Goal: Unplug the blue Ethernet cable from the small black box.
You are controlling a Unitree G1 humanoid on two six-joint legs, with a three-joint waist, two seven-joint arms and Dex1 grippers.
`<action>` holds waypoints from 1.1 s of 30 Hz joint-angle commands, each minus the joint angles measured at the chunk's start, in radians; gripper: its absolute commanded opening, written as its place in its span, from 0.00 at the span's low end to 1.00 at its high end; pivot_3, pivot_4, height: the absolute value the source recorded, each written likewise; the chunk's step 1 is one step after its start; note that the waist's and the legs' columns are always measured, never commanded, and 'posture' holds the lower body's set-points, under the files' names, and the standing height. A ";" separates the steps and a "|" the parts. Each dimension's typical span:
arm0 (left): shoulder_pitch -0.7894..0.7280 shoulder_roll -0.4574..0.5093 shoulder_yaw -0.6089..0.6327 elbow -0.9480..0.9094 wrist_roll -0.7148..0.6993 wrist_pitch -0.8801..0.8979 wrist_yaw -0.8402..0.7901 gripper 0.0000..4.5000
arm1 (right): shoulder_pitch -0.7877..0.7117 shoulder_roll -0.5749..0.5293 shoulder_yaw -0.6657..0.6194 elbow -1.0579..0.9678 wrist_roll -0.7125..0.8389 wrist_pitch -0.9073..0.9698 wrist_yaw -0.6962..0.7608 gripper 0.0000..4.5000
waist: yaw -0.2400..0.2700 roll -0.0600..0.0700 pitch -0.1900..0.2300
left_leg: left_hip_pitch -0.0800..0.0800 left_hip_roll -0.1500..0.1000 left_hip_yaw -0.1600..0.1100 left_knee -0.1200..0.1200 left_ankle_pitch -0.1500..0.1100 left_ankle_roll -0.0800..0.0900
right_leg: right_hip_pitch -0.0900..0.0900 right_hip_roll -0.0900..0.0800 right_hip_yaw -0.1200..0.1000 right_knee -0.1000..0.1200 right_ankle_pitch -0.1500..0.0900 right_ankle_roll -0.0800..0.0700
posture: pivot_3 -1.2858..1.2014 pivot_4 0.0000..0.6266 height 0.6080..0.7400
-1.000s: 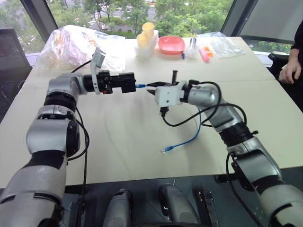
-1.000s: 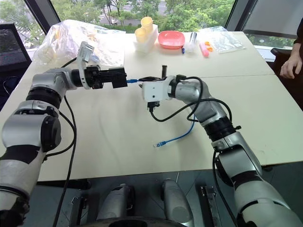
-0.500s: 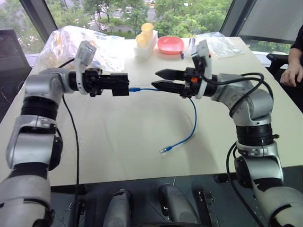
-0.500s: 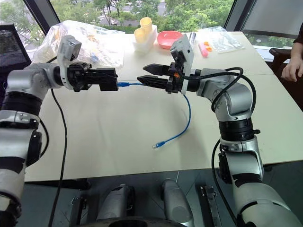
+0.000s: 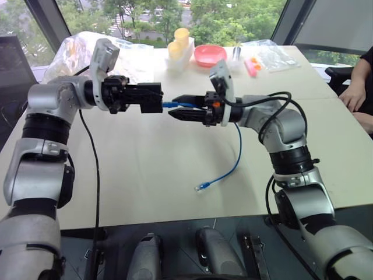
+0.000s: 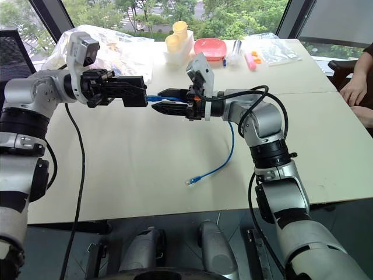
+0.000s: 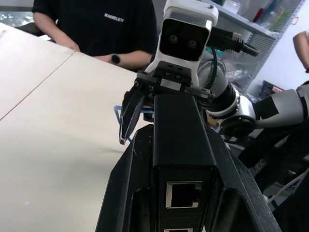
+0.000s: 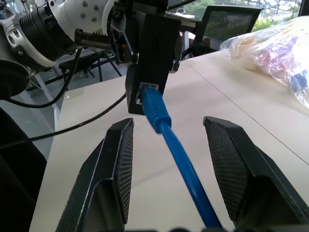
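The left gripper (image 6: 140, 92) clamps the box (image 6: 129, 91); the cable (image 6: 224, 158) runs between the right gripper's (image 6: 165, 101) parted fingers, plugged in, its free plug on the tabletop (image 6: 145, 169).

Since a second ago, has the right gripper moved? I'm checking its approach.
Yes. The right gripper has risen a little and moved in toward the box, fingers now straddling the blue cable.

Office or lab: big windows (image 5: 145, 14), storage shelves (image 7: 270, 24).
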 commanded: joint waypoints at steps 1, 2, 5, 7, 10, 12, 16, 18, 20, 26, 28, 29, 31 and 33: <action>-0.025 0.013 0.009 -0.007 -0.019 -0.013 -0.004 0.12 | -0.031 0.016 -0.029 -0.015 0.024 -0.008 -0.003 0.52 | 0.001 0.000 0.000 | 0.000 0.000 0.000 0.000 0.000 0.000 | 0.000 0.000 0.000 0.000 0.000 0.000 | 0.52 0.24 1.00; -0.025 0.013 0.009 -0.006 -0.019 -0.014 -0.004 0.12 | -0.031 0.019 -0.032 -0.015 0.027 -0.005 -0.003 0.52 | 0.001 0.000 0.000 | 0.000 0.000 0.000 0.000 0.000 0.000 | 0.000 0.000 0.000 0.000 0.000 0.000 | 0.52 0.24 1.00; -0.025 0.012 0.010 -0.004 -0.018 -0.015 -0.004 0.12 | -0.031 0.021 -0.036 -0.018 0.028 0.002 -0.002 0.52 | 0.001 0.000 0.000 | 0.000 0.000 0.000 0.000 0.000 0.000 | 0.000 0.000 0.000 0.000 0.000 0.000 | 0.52 0.24 1.00; -0.026 0.010 0.012 0.002 -0.014 -0.019 -0.004 0.12 | -0.030 0.026 -0.042 -0.021 0.037 0.010 -0.004 0.52 | 0.001 0.000 0.000 | 0.000 0.000 0.000 0.000 0.000 0.000 | 0.000 0.000 0.000 0.000 0.000 0.000 | 0.52 0.24 1.00; -0.024 0.007 0.016 0.007 -0.010 -0.024 -0.004 0.12 | -0.026 0.034 -0.052 -0.035 0.054 0.023 -0.013 0.52 | 0.000 0.000 0.000 | 0.000 0.000 0.000 0.000 0.000 0.000 | 0.000 0.000 0.000 0.000 0.000 0.000 | 0.52 0.24 1.00; -0.023 0.005 0.017 0.010 -0.006 -0.029 -0.004 0.12 | -0.025 0.034 -0.050 -0.040 0.055 0.027 -0.015 0.52 | 0.000 0.000 0.000 | 0.000 0.000 0.000 0.000 0.000 0.000 | 0.000 0.000 0.000 0.000 0.000 0.000 | 0.52 0.24 1.00; -0.020 0.004 0.020 0.008 -0.007 -0.031 -0.004 0.12 | -0.021 0.038 -0.041 -0.040 0.047 0.017 -0.027 0.52 | 0.001 0.000 0.000 | 0.000 0.000 0.000 0.000 0.000 0.000 | 0.000 0.000 0.000 0.000 0.000 0.000 | 0.52 0.24 1.00; -0.017 0.003 0.021 0.004 -0.009 -0.031 -0.004 0.12 | -0.019 0.043 -0.037 -0.036 0.041 0.009 -0.033 0.52 | 0.001 0.000 0.000 | 0.000 0.000 0.000 0.000 0.000 0.000 | 0.000 0.000 0.000 0.000 0.000 0.000 | 0.52 0.24 1.00; -0.017 0.003 0.021 0.002 -0.009 -0.031 -0.004 0.12 | -0.020 0.045 -0.035 -0.033 0.039 0.007 -0.036 0.52 | 0.000 0.000 0.000 | 0.000 0.000 0.000 0.000 0.000 0.000 | 0.000 0.000 0.000 0.000 0.000 0.000 | 0.52 0.24 1.00; -0.015 0.001 0.024 -0.006 -0.007 -0.031 -0.004 0.12 | -0.020 0.055 -0.026 -0.014 0.026 -0.012 -0.040 0.52 | 0.001 0.000 0.000 | 0.000 0.000 0.000 0.000 0.000 0.000 | 0.000 0.000 0.000 0.000 0.000 0.000 | 0.52 0.24 1.00; -0.016 -0.001 0.027 -0.005 -0.004 -0.031 -0.004 0.12 | -0.021 0.061 -0.025 -0.010 0.023 -0.018 -0.042 0.41 | 0.001 0.000 0.000 | 0.000 0.000 0.000 0.000 0.000 0.000 | 0.000 0.000 0.000 0.000 0.000 0.000 | 0.52 0.24 1.00; -0.017 -0.002 0.027 -0.004 -0.004 -0.030 -0.004 0.12 | -0.022 0.063 -0.027 -0.006 0.023 -0.020 -0.042 0.33 | 0.000 0.000 0.000 | 0.000 0.000 0.000 0.000 0.000 0.000 | 0.000 0.000 0.000 0.000 0.000 0.000 | 0.52 0.24 1.00; -0.017 -0.003 0.029 -0.005 -0.002 -0.029 -0.004 0.12 | -0.023 0.068 -0.033 -0.002 0.026 -0.023 -0.039 0.10 | 0.000 0.000 0.000 | 0.000 0.000 0.000 0.000 0.000 0.000 | 0.000 0.000 0.000 0.000 0.000 0.000 | 0.52 0.24 1.00; -0.017 -0.004 0.033 -0.004 0.002 -0.028 -0.004 0.12 | -0.023 0.068 -0.031 -0.001 0.023 -0.024 -0.034 0.01 | 0.001 0.000 0.000 | 0.000 0.000 0.000 0.000 0.000 0.000 | 0.000 0.000 0.000 0.000 0.000 0.000 | 0.52 0.24 1.00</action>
